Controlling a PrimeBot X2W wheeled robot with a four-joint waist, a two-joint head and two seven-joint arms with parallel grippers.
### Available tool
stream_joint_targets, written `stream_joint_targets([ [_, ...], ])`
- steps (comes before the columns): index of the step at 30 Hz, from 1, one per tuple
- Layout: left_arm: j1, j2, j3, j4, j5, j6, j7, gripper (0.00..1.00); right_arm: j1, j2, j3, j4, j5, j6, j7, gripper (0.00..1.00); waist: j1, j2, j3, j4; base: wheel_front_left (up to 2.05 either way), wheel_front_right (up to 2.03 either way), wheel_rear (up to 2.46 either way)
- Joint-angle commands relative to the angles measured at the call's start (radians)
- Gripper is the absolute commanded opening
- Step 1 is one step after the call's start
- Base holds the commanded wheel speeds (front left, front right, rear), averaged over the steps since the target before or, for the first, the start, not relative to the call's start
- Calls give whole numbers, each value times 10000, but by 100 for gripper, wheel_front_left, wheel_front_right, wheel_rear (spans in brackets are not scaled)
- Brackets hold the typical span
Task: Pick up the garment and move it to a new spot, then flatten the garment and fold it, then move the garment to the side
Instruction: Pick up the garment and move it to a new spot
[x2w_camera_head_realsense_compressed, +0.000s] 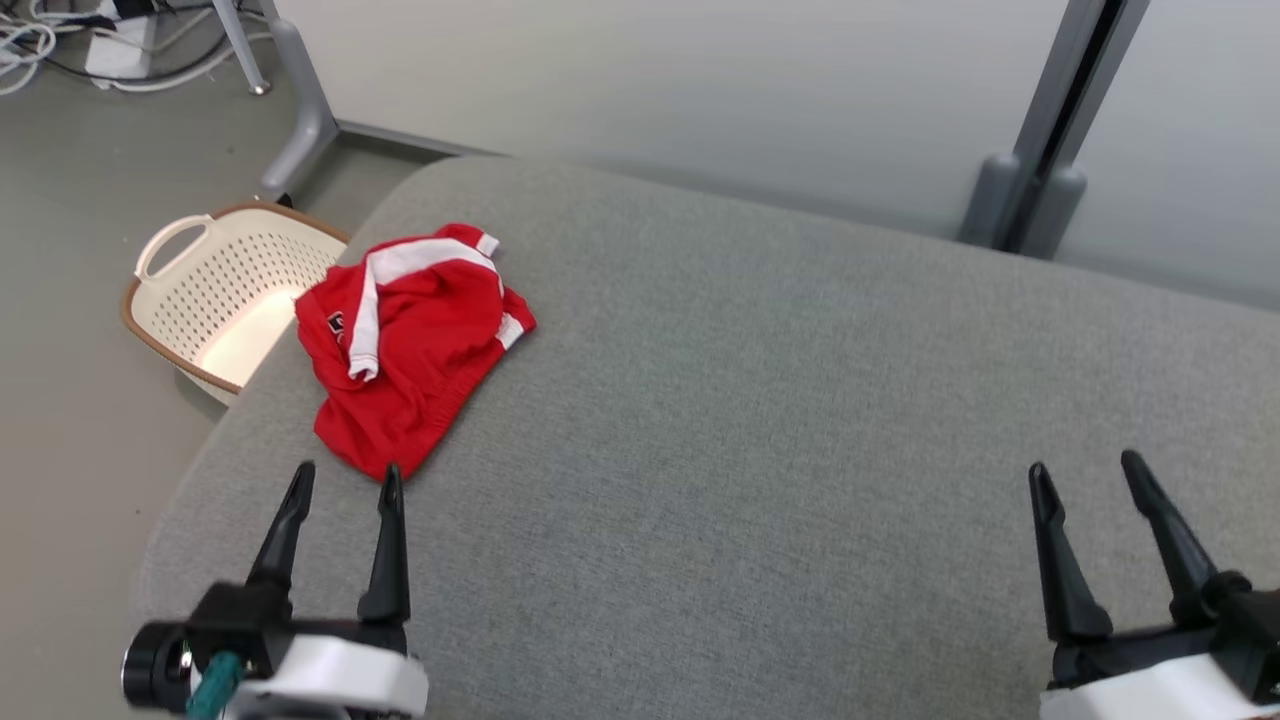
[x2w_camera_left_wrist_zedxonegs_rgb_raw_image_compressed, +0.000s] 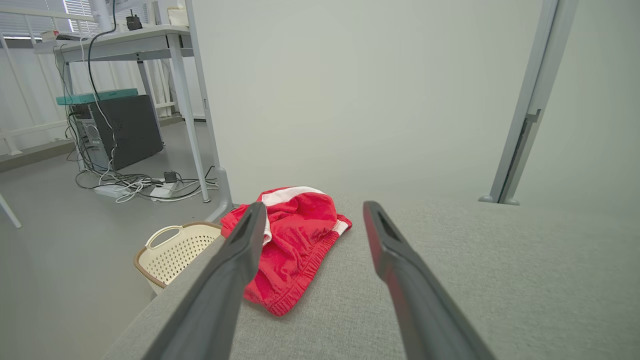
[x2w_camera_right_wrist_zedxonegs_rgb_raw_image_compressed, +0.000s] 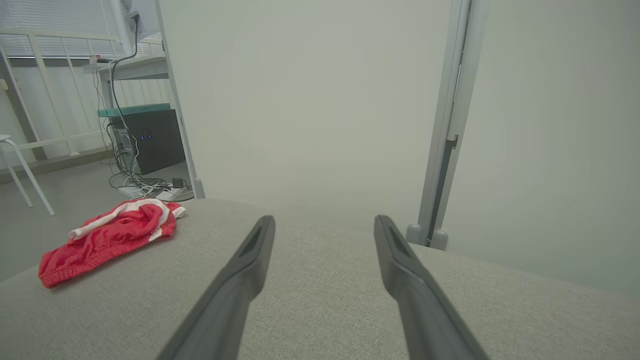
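Observation:
The garment (x2w_camera_head_realsense_compressed: 410, 345) is a red piece with white stripes, crumpled in a heap near the far left corner of the grey padded surface (x2w_camera_head_realsense_compressed: 800, 420). My left gripper (x2w_camera_head_realsense_compressed: 347, 478) stands open just short of its near hem, fingers pointing at it, nothing between them. In the left wrist view the garment (x2w_camera_left_wrist_zedxonegs_rgb_raw_image_compressed: 295, 240) lies ahead, between and left of the fingers (x2w_camera_left_wrist_zedxonegs_rgb_raw_image_compressed: 230, 280). My right gripper (x2w_camera_head_realsense_compressed: 1085, 468) is open at the lower right, far from the cloth. The right wrist view has the garment (x2w_camera_right_wrist_zedxonegs_rgb_raw_image_compressed: 110, 235) off to the left.
A cream perforated laundry basket (x2w_camera_head_realsense_compressed: 215, 295) stands on the floor by the surface's left corner. Behind are a pale partition wall with grey posts (x2w_camera_head_realsense_compressed: 1040, 130), a desk leg (x2w_camera_head_realsense_compressed: 300, 110) and cables (x2w_camera_head_realsense_compressed: 60, 40) on the floor. The surface's rounded left edge drops away beside my left gripper.

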Motion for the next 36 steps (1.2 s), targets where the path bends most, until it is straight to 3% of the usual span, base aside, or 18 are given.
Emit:
stream_joint_targets([
  [1, -574, -51, 85, 251, -100, -112, -44, 100, -282, -185, 8, -205, -93, -19, 126, 100, 0, 0, 651, -225, 0, 0, 0],
  [11, -3818, -581, 1204, 2514, -477, -812, -42, 100, -1391, -941, -61, -1191, -245, -19, 853, 100, 0, 0, 3351, -1125, 0, 0, 0],
  [18, -5816, -4, 2163, 5927, -685, -1679, -42, 100, -1895, -1106, -16, -1298, -130, -19, 846, 100, 0, 0, 4403, -1752, 0, 0, 0],
  [24, -7159, 389, 2145, 9198, -973, -2039, 12, 100, -2233, -1145, 21, -1109, -32, -19, 720, 100, 0, 0, 4729, -2013, 0, 0, 0],
  [25, -7289, 379, 2102, 9546, -1005, -2087, 24, 44, -2255, -1122, 17, -1082, -25, -19, 697, 100, 0, 0, 4748, -2033, 0, 0, 0],
  [26, -7379, 410, 2087, 9824, -1057, -2108, 26, 0, -2290, -1087, 16, -1047, -19, -19, 691, 100, 0, 0, 4762, -2053, 0, 0, 0],
  [30, -7629, 610, 2110, 10040, -1079, -2164, 33, 0, -2347, -1010, -15, -937, 11, -19, 570, 100, 0, 0, 4749, -2098, 0, 0, 0],
  [36, -6925, 844, 3090, 7794, -848, -2006, -42, 0, -2408, -877, -78, -646, 62, -19, 255, 100, 0, 0, 4380, -2155, 0, 0, 0],
])
